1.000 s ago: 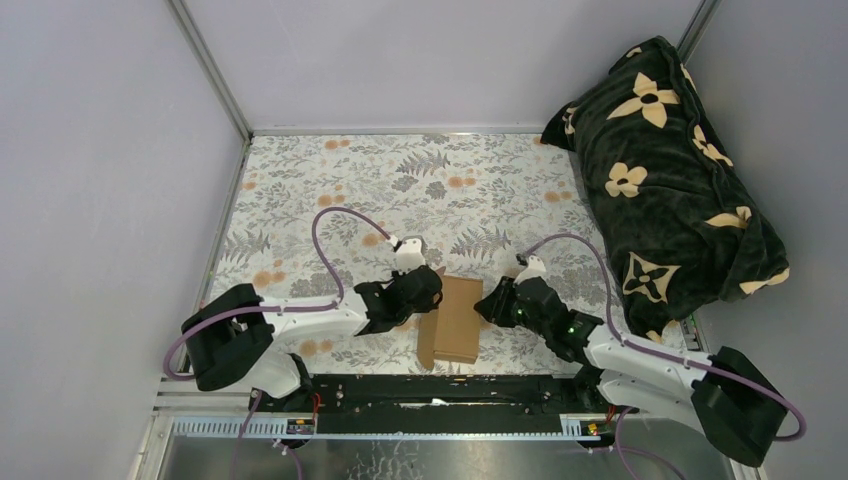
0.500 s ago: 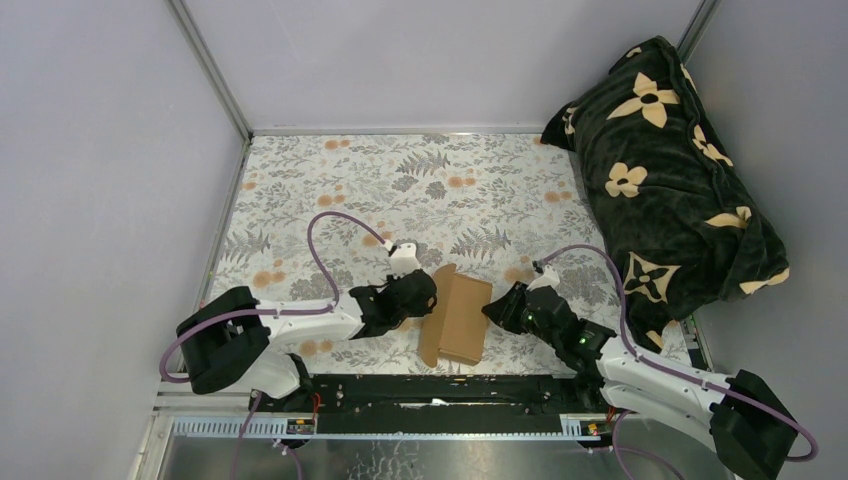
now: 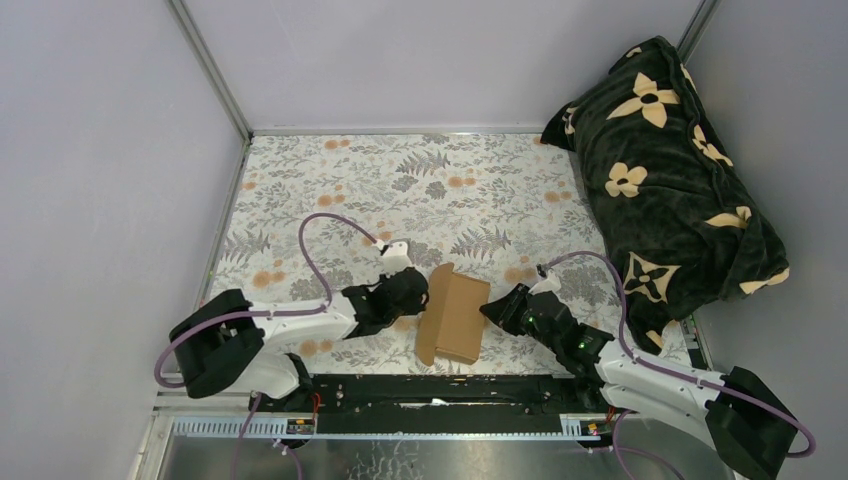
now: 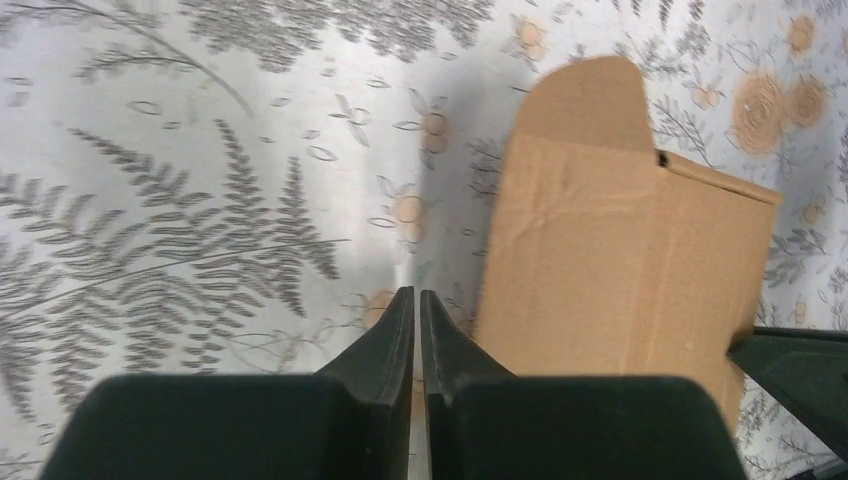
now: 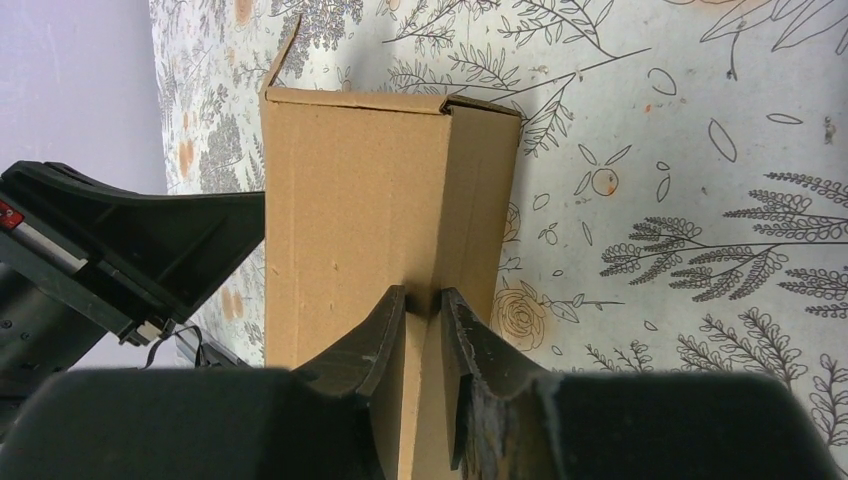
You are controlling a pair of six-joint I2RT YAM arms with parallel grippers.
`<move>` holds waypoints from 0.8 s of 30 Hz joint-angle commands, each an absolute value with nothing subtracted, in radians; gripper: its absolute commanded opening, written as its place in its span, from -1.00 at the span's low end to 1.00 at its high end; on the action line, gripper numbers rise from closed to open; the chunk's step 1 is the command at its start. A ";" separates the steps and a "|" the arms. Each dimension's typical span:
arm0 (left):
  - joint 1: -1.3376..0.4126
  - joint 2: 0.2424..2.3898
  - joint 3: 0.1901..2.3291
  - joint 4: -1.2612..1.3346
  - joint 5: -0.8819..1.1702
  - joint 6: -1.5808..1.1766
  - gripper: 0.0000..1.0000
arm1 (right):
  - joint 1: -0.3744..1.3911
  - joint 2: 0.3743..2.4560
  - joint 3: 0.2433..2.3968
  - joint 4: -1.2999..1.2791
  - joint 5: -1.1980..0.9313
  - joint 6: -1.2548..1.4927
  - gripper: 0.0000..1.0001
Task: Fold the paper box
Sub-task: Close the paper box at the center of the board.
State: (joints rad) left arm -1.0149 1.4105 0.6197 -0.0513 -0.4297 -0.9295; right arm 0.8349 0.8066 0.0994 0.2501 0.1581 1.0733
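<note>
The paper box (image 3: 455, 318) is a plain brown cardboard box lying near the table's front edge, with a rounded flap sticking out at its far end. In the left wrist view that flap tops the box (image 4: 620, 260). My left gripper (image 3: 418, 293) is shut and empty (image 4: 416, 295), its tips just left of the box's left side. My right gripper (image 3: 491, 310) sits at the box's right edge. In the right wrist view its jaws (image 5: 424, 298) stand narrowly apart, pinching a cardboard ridge of the box (image 5: 370, 190).
A dark blanket with cream flowers (image 3: 670, 170) is heaped at the right side. The floral tablecloth (image 3: 400, 180) covers the table between grey walls. A black rail (image 3: 440, 388) runs along the near edge. The left arm (image 5: 130, 250) shows beyond the box in the right wrist view.
The box has turned slightly, its far end tipping right. The left gripper drew back leftward. The right gripper turned a little while staying at the box.
</note>
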 commanded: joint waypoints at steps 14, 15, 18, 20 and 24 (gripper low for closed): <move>-0.888 1.263 0.451 0.028 -0.317 -0.947 -0.77 | 0.868 0.904 0.052 -0.036 0.223 1.081 -0.53; -0.888 1.271 0.434 0.052 -0.302 -0.955 -0.77 | 0.868 0.904 0.052 -0.042 0.225 1.087 -0.53; -0.889 1.300 0.406 0.087 -0.279 -0.961 -0.77 | 0.870 0.902 0.051 -0.062 0.225 1.108 -0.53; -0.893 1.320 0.397 0.110 -0.264 -0.960 -0.77 | 0.869 0.900 0.048 -0.080 0.213 1.127 -0.53; -0.905 1.379 0.396 0.167 -0.233 -0.958 -0.77 | 0.870 0.870 0.029 -0.109 0.188 1.170 -0.52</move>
